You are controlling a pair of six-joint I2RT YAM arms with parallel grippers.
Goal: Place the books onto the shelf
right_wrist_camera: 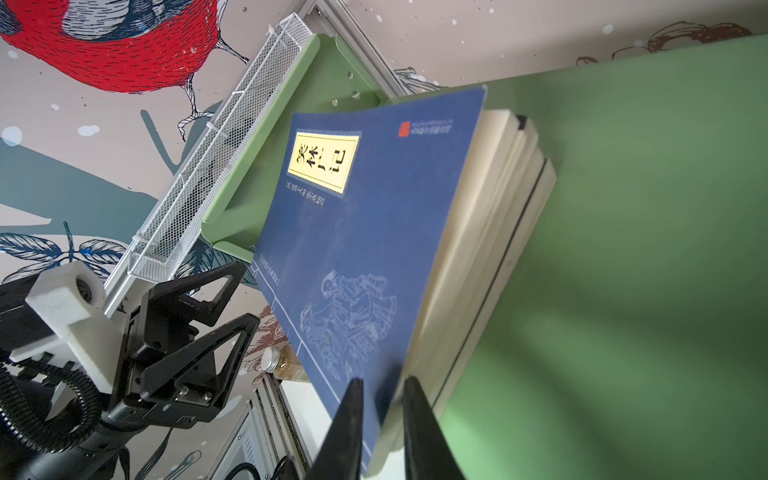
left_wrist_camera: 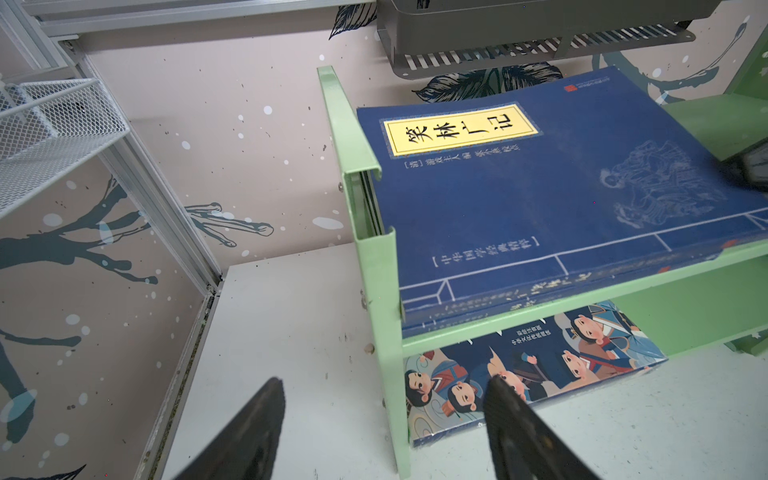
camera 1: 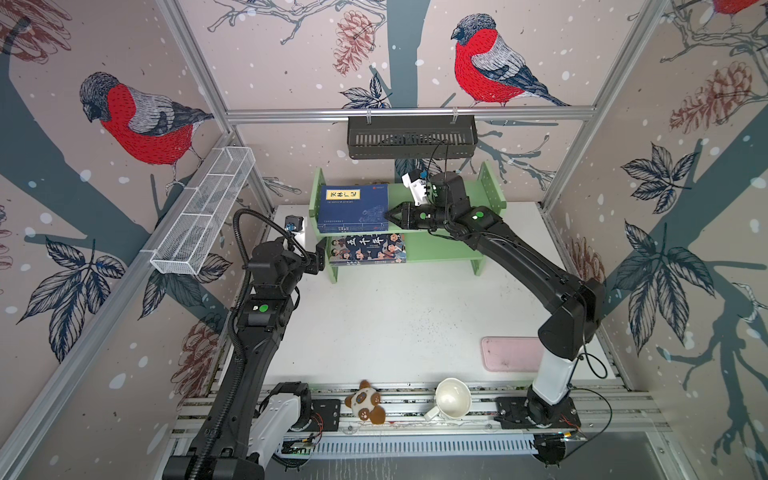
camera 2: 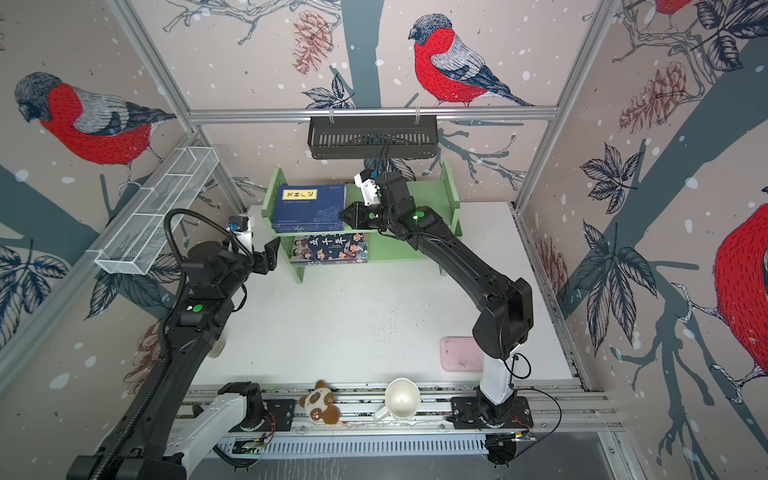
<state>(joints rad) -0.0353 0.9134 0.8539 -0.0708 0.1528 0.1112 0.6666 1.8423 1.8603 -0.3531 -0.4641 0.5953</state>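
Back wall (camera 1: 291, 62): basket (camera 1: 411, 137) above shelf (camera 1: 432, 251), books (camera 1: 353, 208)

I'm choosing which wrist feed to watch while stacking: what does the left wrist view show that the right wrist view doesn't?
Left wrist only: the cartoon-cover book on the lower tier and the black slotted basket. Right wrist only: the stack's page edges and how the right end effector pinches the navy book. Both: that book, the green shelf, the white mesh basket, the open left end effector.

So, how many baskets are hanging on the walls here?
2. A black slotted basket hangs on the back rail above the green shelf; a white wire mesh basket hangs on the left wall rail.
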